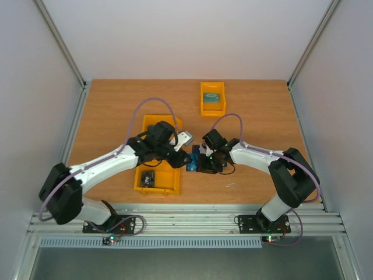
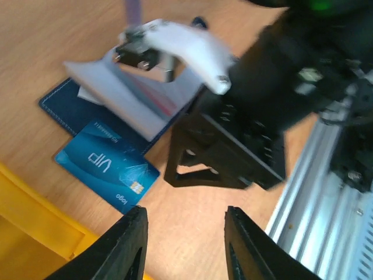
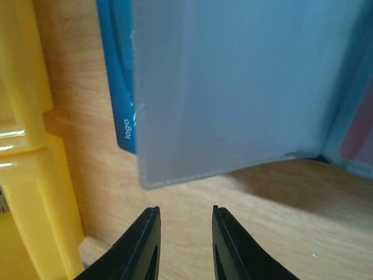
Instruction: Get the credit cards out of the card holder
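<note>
The card holder (image 2: 63, 104) lies open on the table, dark navy, with one grey-blue pocket flap (image 2: 137, 102) lifted off it. A blue "VIP" credit card (image 2: 108, 162) rests flat on the wood beside it, one edge against the holder. In the right wrist view the flap (image 3: 227, 87) fills the top, the blue card (image 3: 119, 76) peeks out at its left, and a red card (image 3: 356, 135) shows faintly in a pocket. My left gripper (image 2: 185, 245) hovers open over bare wood near the blue card. My right gripper (image 3: 185, 233) is open just short of the flap's edge, holding nothing.
A yellow bin (image 1: 156, 175) stands right beside the cards on the left, and its wall (image 3: 23, 146) is close to my right gripper. Another yellow bin (image 1: 213, 98) sits at the back. In the top view both grippers meet over the holder (image 1: 192, 165), and the rail (image 2: 315, 192) runs along the near table edge.
</note>
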`<state>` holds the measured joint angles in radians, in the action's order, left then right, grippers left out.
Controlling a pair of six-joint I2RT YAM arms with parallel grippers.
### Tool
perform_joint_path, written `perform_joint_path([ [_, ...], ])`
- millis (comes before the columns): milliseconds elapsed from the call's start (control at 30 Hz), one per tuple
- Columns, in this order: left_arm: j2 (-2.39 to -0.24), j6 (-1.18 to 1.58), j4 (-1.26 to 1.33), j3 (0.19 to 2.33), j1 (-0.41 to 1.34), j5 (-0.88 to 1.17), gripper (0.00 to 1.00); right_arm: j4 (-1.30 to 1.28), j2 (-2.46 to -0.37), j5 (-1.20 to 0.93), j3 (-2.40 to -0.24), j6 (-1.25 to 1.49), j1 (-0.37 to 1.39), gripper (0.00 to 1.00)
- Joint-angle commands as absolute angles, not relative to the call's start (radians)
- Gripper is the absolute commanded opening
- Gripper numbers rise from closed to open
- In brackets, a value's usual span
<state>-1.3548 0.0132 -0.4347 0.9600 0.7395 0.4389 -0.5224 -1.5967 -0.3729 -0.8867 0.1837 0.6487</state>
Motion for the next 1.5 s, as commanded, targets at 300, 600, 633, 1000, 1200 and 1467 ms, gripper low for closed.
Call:
perform_joint_path([
  [300, -1.624, 0.538, -0.268, 1.006, 0.794, 0.192, 0.33, -0.245, -1.603, -0.33, -0.767, 0.328, 0.607, 0.24],
  [600, -1.738, 0.705, -0.294, 1.063, 0.805, 0.102, 0.39, -0.211, -1.621, -0.333, -0.762, 0.304, 0.579, 0.24],
  [633, -1.744, 0.721, -0.303, 1.068, 0.807, 0.089, 0.39, -0.212, -1.62, -0.333, -0.765, 0.299, 0.578, 0.25],
  [1000, -1.851, 1.006, -0.303, 1.073, 0.811, 0.04, 0.47, -0.179, -1.631, -0.385, -0.771, 0.271, 0.548, 0.25],
  [1200, -1.898, 1.004, -0.258, 1.065, 0.811, -0.007, 0.46, -0.187, -1.625, -0.388, -0.773, 0.238, 0.51, 0.25],
  [1467, -1.947, 0.966, -0.115, 1.037, 0.811, 0.071, 0.41, -0.166, -1.664, -0.422, -0.789, 0.222, 0.491, 0.25],
])
